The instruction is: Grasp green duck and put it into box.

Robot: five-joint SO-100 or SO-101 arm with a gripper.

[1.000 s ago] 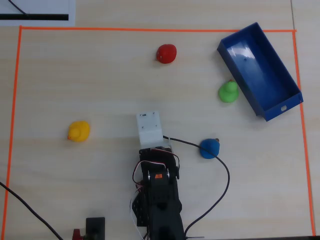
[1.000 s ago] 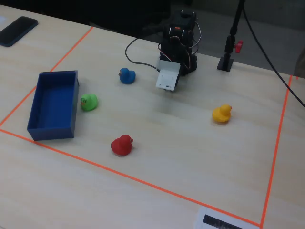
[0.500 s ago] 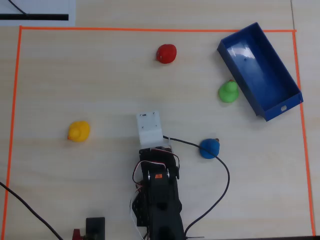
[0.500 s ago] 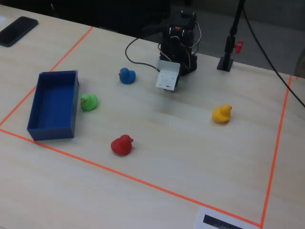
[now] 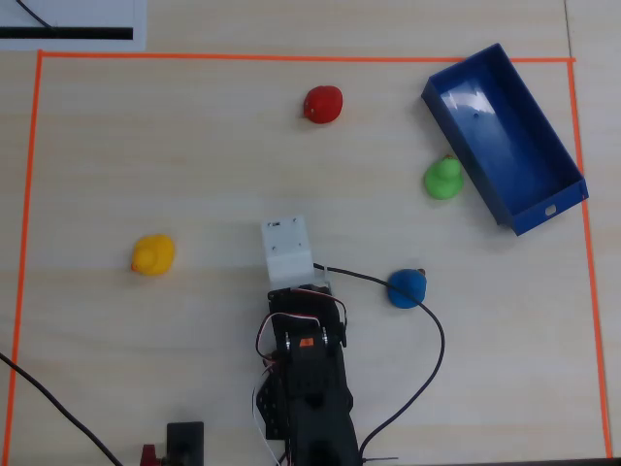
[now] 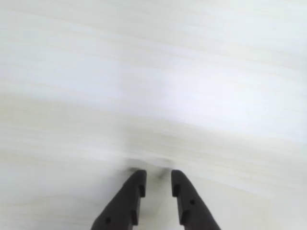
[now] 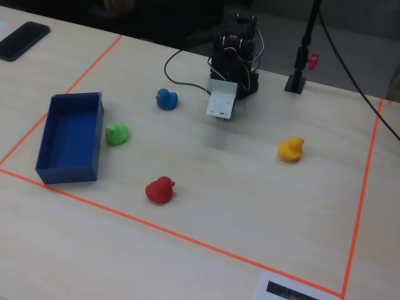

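Observation:
The green duck (image 5: 443, 179) sits on the table right against the long outer wall of the dark blue box (image 5: 505, 141); in the fixed view the duck (image 7: 117, 133) is just right of the box (image 7: 70, 134). The box holds nothing. My gripper (image 6: 157, 179) hangs close over bare table near the arm's base, far from the duck. Its two black fingers stand a narrow gap apart with nothing between them. In the overhead view the white wrist housing (image 5: 288, 250) hides the fingers.
A blue duck (image 5: 408, 287) lies right of the arm, beneath its black cable. A yellow duck (image 5: 153, 254) is at the left and a red duck (image 5: 323, 104) at the far middle. Orange tape (image 5: 39, 194) frames the work area.

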